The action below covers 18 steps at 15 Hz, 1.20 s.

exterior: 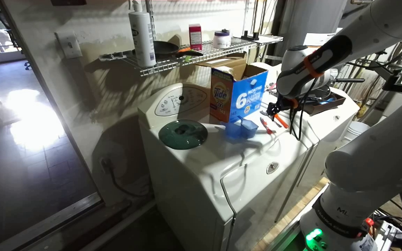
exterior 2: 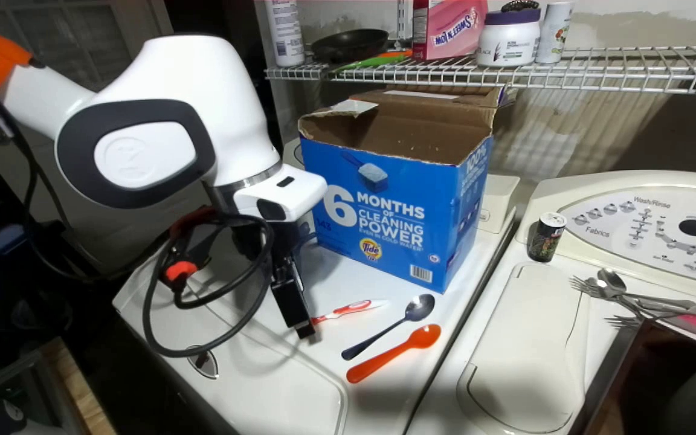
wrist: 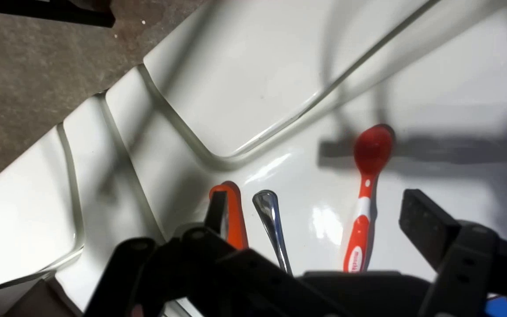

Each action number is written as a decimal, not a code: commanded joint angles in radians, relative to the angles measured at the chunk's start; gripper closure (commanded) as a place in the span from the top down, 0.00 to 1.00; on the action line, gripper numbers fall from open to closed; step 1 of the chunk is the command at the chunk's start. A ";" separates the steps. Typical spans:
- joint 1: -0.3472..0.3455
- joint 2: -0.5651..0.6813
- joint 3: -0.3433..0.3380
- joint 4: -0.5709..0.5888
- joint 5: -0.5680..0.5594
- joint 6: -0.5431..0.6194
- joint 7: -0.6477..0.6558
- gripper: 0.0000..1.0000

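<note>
My gripper (wrist: 321, 218) stands open in the wrist view, with nothing held between its fingers. Below and between them lies a red and white spoon (wrist: 360, 220), bowl pointing away and handle end hidden by the gripper body. A metal spoon's handle (wrist: 272, 215) also runs under the gap. The left finger overlaps an orange spoon (wrist: 237, 226) partly hidden behind it. In an exterior view the red and white spoon (exterior 2: 351, 309), metal spoon (exterior 2: 419, 308) and orange spoon (exterior 2: 393, 356) lie side by side on the white machine top, the gripper above the first.
A tall open Tide box (exterior 2: 384, 217) stands close behind the gripper. Blue scoops (exterior: 248, 127) and a round green lid (exterior: 183, 134) rest on the same machine. A wire shelf (exterior 2: 614, 66) hangs above. Cutlery (exterior 2: 632, 296) and a can (exterior 2: 546, 237) sit on the neighbouring machine.
</note>
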 commanded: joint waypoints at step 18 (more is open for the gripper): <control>0.026 0.335 -0.027 0.121 0.053 0.452 0.069 1.00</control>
